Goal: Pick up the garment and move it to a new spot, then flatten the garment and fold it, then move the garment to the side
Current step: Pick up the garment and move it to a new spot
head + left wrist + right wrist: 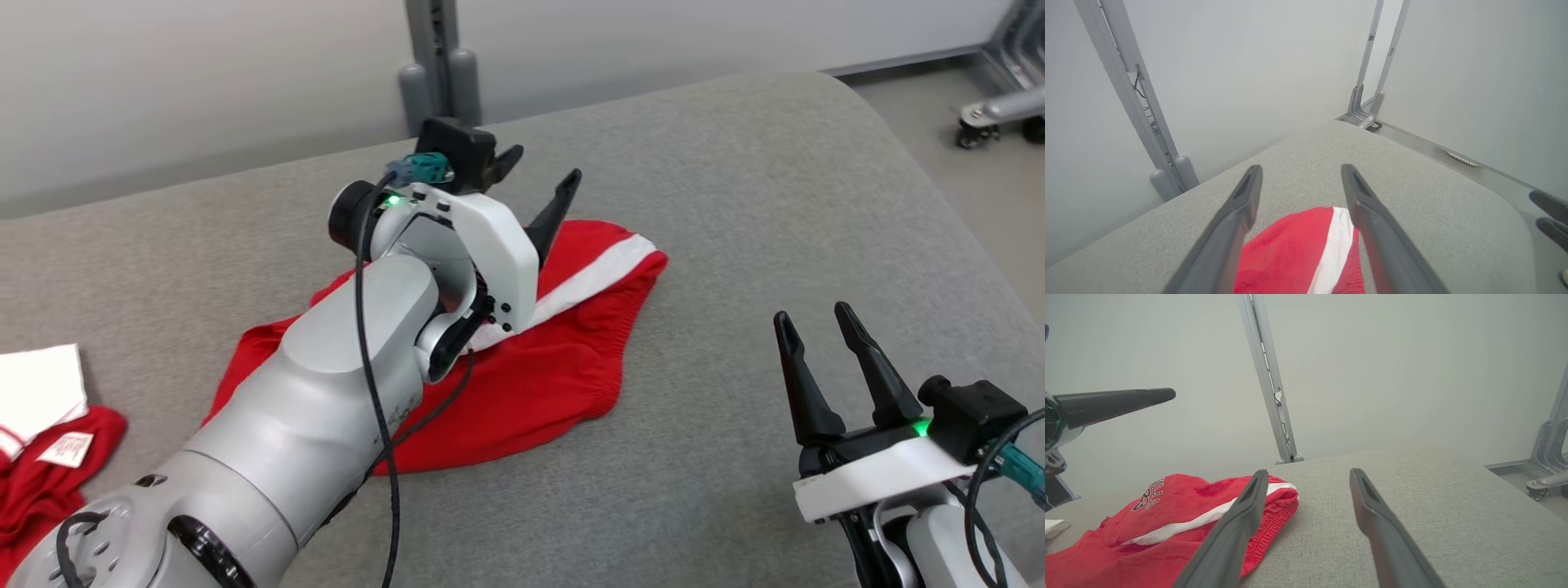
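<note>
The robot's left gripper [545, 163] hangs above red shorts [539, 384] spread on a grey upholstered cushion [735, 204], its two dark fingers spread wide and holding nothing. In the head view the fingers point toward 1 o'clock over the garment's far part, where a white stripe [596, 273] runs across the cloth. The left wrist view looks down between the parted fingers of the left gripper [1301, 167] at the shorts [1290, 249] and the stripe [1337, 245], both at 6 o'clock.

The shorts lie crumpled near the middle of the cushion, their gathered waistband edge turned toward 3 o'clock in the head view.

The right gripper [811, 312] sits at 4 o'clock in the head view, well apart from the garment, fingers likewise splayed and empty above bare cushion. In the right wrist view the right gripper [1309, 471] frames the shorts [1180, 498] at 8 o'clock, with dark lettering [1149, 494] on the red cloth; one finger of the left gripper [1114, 403] juts in at 10 o'clock, clear above the fabric.

A second red garment [41, 482] with a white label and a white cloth [37, 388] lie at 8 o'clock in the head view. A grey metal post [433, 57] stands at 12 o'clock behind the cushion.
</note>
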Motion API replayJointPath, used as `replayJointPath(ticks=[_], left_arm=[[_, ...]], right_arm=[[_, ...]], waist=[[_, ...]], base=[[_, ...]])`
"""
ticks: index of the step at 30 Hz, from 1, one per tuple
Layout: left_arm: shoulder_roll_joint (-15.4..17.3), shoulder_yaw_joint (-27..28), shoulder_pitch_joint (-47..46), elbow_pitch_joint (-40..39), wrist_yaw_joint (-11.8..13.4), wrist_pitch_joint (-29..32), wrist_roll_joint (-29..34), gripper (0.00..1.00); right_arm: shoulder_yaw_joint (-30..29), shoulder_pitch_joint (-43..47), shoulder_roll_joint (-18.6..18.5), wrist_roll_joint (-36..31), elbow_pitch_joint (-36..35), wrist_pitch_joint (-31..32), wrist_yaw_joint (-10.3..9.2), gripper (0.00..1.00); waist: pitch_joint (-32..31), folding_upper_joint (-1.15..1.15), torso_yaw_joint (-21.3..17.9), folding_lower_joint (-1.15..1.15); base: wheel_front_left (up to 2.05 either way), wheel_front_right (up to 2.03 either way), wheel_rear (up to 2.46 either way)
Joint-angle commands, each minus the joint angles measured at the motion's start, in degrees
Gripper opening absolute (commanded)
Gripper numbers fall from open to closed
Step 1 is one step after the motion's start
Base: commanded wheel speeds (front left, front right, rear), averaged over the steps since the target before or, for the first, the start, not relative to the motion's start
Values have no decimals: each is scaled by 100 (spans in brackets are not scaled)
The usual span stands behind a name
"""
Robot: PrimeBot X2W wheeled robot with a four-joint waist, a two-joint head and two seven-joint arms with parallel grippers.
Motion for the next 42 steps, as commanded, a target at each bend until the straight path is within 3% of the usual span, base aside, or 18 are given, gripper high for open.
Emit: replayJointPath(ticks=[1, 6, 11, 20, 26, 32, 42], left_arm=[[45, 49, 77, 85, 32, -182, -13, 100], [276, 160, 282, 137, 57, -687, 22, 100], [707, 398, 607, -134, 245, -992, 85, 100], [1780, 1593, 1832, -1771, 960, -1065, 625, 100], [2130, 2577, 3043, -3039, 1437, -1067, 1120, 100], [2134, 3506, 4169, -3824, 1692, -1067, 1556, 100], [1701, 4668, 5477, -4391, 1641, -1068, 2209, 100]], right_arm=[[-29, 87, -70, -38, -8, -11, 13, 100], [-109, 229, -164, -50, -81, -11, 13, 100], [-151, 331, -218, -44, -154, -11, 13, 100], [-304, 550, -248, -50, -354, -11, 13, 100], [-384, 666, -196, -55, -463, -11, 13, 100], [-507, 774, -130, -29, -607, -11, 13, 100], [-585, 831, -39, -59, -754, -11, 13, 100]], waist=[[-124, 0, 231, 0], [-220, 0, 540, 0], [-316, 0, 725, 0], [-491, 0, 880, 0], [-567, 0, 946, 0], [-577, 0, 989, 0], [-523, 0, 953, 0]], base=[[0, 0, 0], [0, 0, 0], [0, 0, 0], [0, 0, 0], [0, 0, 0], [0, 0, 0], [0, 0, 0]])
